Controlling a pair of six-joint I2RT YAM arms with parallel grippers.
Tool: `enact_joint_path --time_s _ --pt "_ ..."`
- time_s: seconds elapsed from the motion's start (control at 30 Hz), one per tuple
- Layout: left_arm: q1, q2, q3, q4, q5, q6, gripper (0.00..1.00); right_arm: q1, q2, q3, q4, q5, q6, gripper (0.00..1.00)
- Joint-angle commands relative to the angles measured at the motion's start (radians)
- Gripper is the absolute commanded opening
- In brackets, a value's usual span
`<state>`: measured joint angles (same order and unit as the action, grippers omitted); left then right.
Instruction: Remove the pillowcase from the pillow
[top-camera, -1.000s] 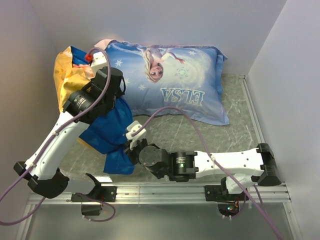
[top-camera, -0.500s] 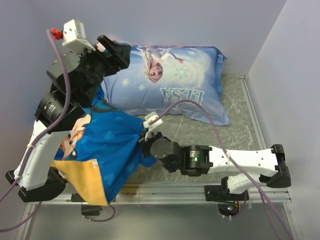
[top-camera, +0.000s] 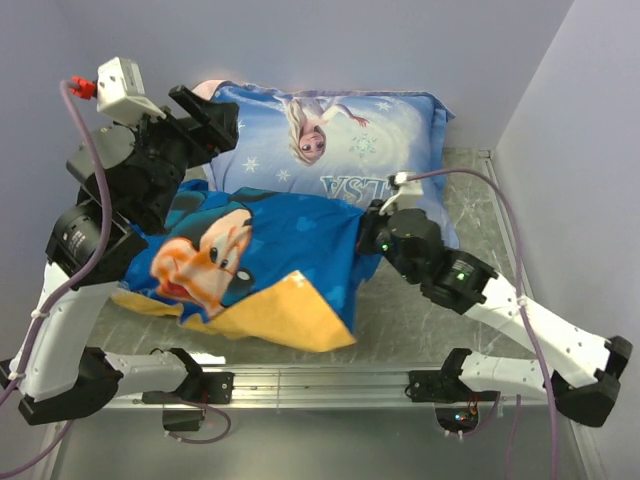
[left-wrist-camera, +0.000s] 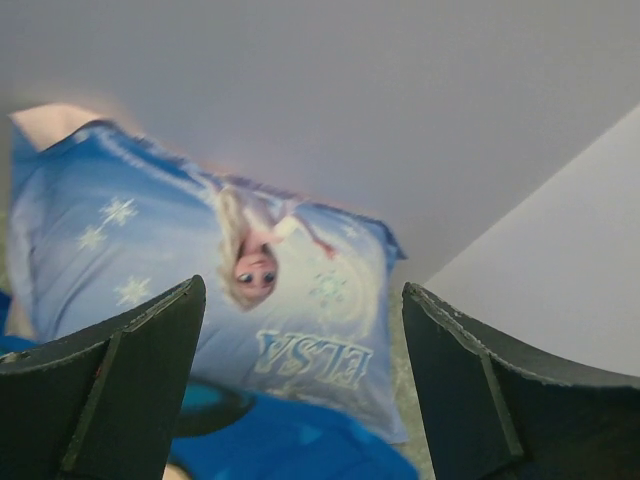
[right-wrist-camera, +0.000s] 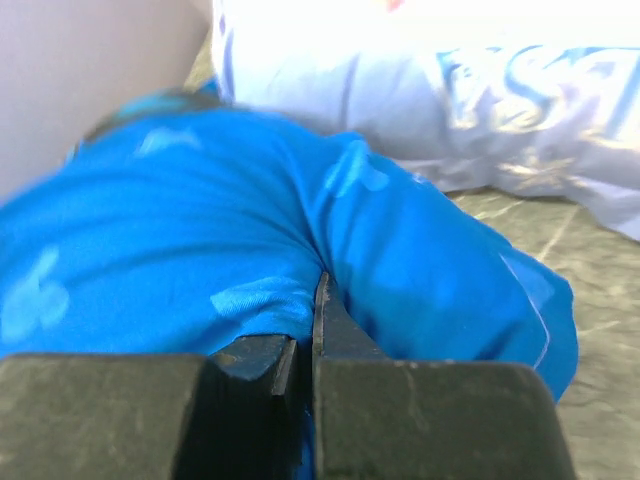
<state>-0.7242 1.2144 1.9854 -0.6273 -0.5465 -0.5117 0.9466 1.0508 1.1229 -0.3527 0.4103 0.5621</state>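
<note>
Marbled grey table (top-camera: 492, 228) boxed in by pale walls (top-camera: 400, 40), left gripper (left-wrist-camera: 302, 290) jaws wide apart, right gripper (right-wrist-camera: 315, 300) clamped on the pillowcase (top-camera: 270, 240).

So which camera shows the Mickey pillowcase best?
The top view: the pillowcase spread out, Mickey's face showing. The right wrist view shows a blue fold pinched in the right hand; the left wrist view, a blue sliver.

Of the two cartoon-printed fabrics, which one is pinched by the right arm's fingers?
The Mickey pillowcase, deep blue with a yellow-orange flap: the right fingers clamp its blue fold. The light blue Elsa pillow behind is not gripped.
</note>
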Motion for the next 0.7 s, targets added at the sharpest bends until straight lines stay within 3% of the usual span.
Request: enact_joint_path --time_s 0.0,0.27,0.4,0.57,0.67 --pt "-0.003 -0.039 -0.098 -0.078 -0.113 -0.046 0.85 -0.121 -0.101 0.031 0.029 0.007 0.071 0.00" --pt "0.002 -0.235 -0.577 -0.124 -0.159 -0.235 0.89 -0.423 -0.106 -0.112 -0.005 -0.100 0.096 0.00" --pt "0.005 -0.308 -0.727 -0.208 -0.170 -0.330 0.91 -0.581 -0.074 -0.213 0.038 -0.212 0.110 0.00" --pt "0.008 -0.401 -0.882 -0.287 -0.176 -0.477 0.93 -0.681 -0.029 -0.282 0.078 -0.303 0.110 0.00" --pt "0.009 -0.429 -0.922 -0.348 -0.177 -0.545 0.94 -0.687 0.000 -0.282 0.075 -0.306 0.093 0.10"
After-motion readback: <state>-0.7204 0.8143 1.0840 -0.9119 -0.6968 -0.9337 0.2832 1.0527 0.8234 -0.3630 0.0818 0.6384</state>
